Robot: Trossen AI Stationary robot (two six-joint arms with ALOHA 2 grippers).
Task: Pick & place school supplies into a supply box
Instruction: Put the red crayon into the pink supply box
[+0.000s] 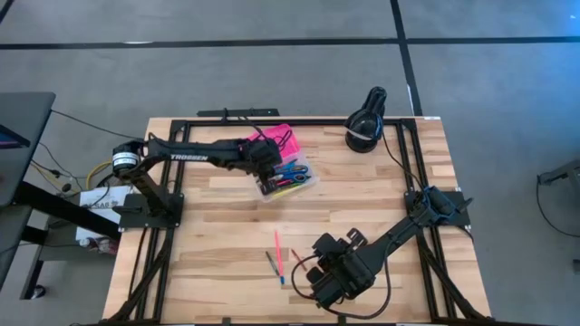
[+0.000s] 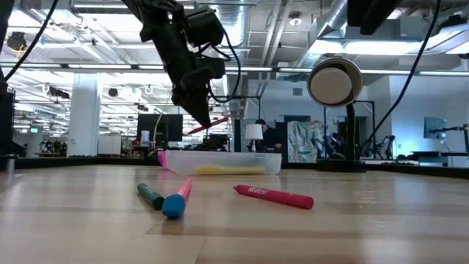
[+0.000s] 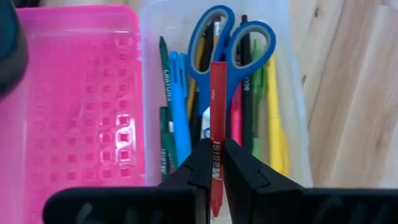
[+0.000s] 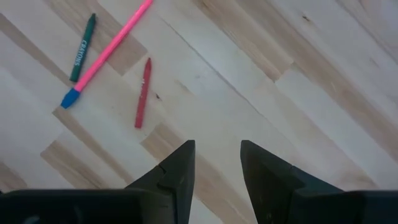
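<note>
The supply box lies open at the table's far middle, its pink lid [image 1: 285,138] flat beside the clear base [image 1: 306,184]. The base holds blue-handled scissors [image 3: 231,46] and several pens and crayons. My left gripper [image 3: 216,144] hovers over the base, shut on a red crayon [image 3: 217,93]. On the near middle of the table lie a green crayon [image 4: 82,48], a pink pencil with a blue cap [image 4: 109,51] and another red crayon [image 4: 143,92]. My right gripper [image 4: 217,152] hangs open above bare wood just to their right, with nothing between its fingers. My left gripper pinches the red crayon between its two fingers, on the labelled stretch [image 3: 217,132] toward one end. The fingers slant down from the table's left and lie across the crayon. The crayon [image 2: 212,123] is lifted clear above the clear base, nearly level, one end slightly raised.
A black round device on a stand [image 1: 365,125] sits at the far right, its cable running along the right edge. Black frame rails border the table's left and right sides. Bare wood lies between the box and the loose supplies.
</note>
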